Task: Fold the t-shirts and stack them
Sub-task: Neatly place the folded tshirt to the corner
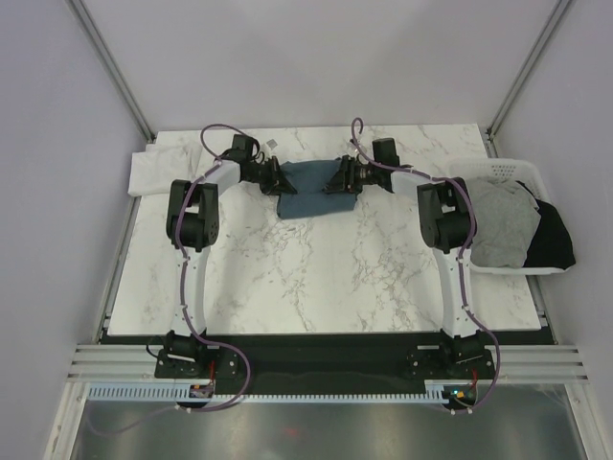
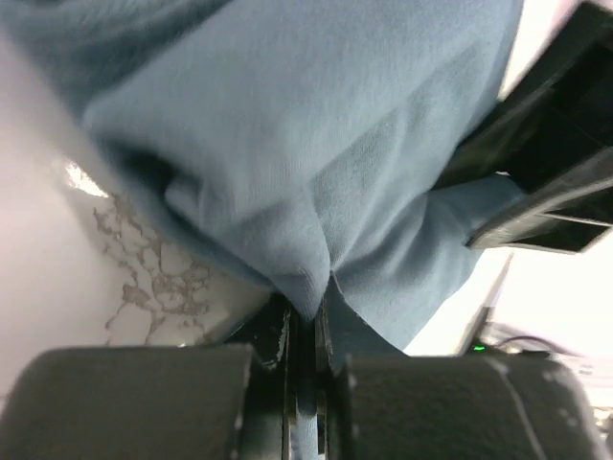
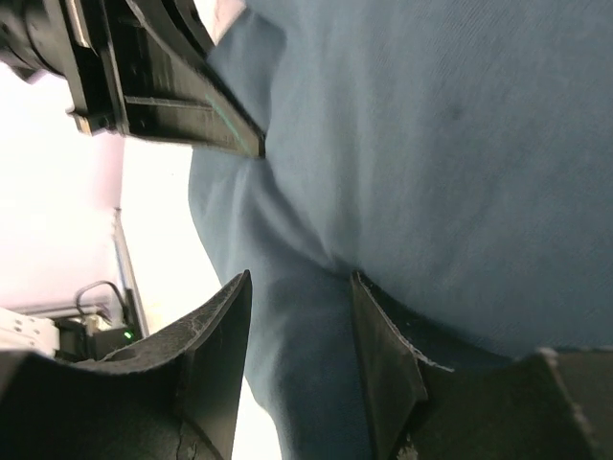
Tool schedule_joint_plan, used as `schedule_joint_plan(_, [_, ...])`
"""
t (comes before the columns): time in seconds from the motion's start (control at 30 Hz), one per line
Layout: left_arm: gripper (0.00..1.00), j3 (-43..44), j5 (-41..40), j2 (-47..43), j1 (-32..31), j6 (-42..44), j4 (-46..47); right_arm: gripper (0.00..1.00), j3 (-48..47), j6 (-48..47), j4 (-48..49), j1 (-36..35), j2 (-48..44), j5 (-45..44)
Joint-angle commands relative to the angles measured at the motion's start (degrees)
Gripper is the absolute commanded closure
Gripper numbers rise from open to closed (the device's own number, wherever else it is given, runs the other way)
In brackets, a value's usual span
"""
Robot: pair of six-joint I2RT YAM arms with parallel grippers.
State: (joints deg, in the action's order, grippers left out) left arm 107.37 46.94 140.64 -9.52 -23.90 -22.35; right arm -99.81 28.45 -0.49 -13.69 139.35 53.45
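Note:
The dark slate-blue t-shirt [image 1: 308, 188] lies folded small at the far middle of the marble table [image 1: 316, 278]. My left gripper [image 1: 279, 180] is at its left edge, my right gripper [image 1: 336, 179] at its right edge. In the left wrist view the left gripper [image 2: 306, 305] is shut on a fold of the blue cloth [image 2: 316, 144]. In the right wrist view the right gripper [image 3: 299, 287] stands open, its fingers apart around a ridge of the blue cloth [image 3: 431, 144]. A white t-shirt [image 1: 153, 172] lies at the far left edge. A light grey t-shirt [image 1: 503, 225] and a black one [image 1: 557, 240] lie in the basket.
A white slatted basket [image 1: 512, 168] stands at the right edge of the table, overhanging it. Both arms reach far across the table, elbows raised. Grey walls and frame posts close in the back and sides.

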Motion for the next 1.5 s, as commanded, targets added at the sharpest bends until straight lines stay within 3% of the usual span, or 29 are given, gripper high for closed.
schedule_joint_plan(0.0, [0.98,2.2,-10.0,-4.6,-0.5,12.9,-8.9,0.46,3.9,-7.2,-4.7,0.9,-7.4,-3.4])
schedule_joint_plan(0.23, [0.98,5.0,-19.2,-13.9,-0.3,23.5,-19.7,0.45,8.2,-23.5,-11.4,1.3,-24.6,-14.1])
schedule_joint_plan(0.5, [0.98,5.7,-33.7,-17.1,1.0,36.3,-28.4,0.44,12.6,-29.7,-15.6,2.3,-31.5,-15.7])
schedule_joint_plan(0.9, [0.98,8.9,-43.5,-17.4,11.1,40.7,-26.0,0.44,13.7,-26.1,-15.2,3.5,-30.8,-12.6])
schedule_joint_plan(1.3, [0.98,21.6,-50.4,-10.2,15.1,42.0,-23.1,0.44,16.8,-25.2,-13.5,5.0,-31.8,-11.8])
schedule_joint_plan(1.47, [0.98,22.4,-52.8,-10.6,15.9,41.8,-22.3,0.44,17.4,-24.2,-12.8,5.8,-31.2,-10.6])
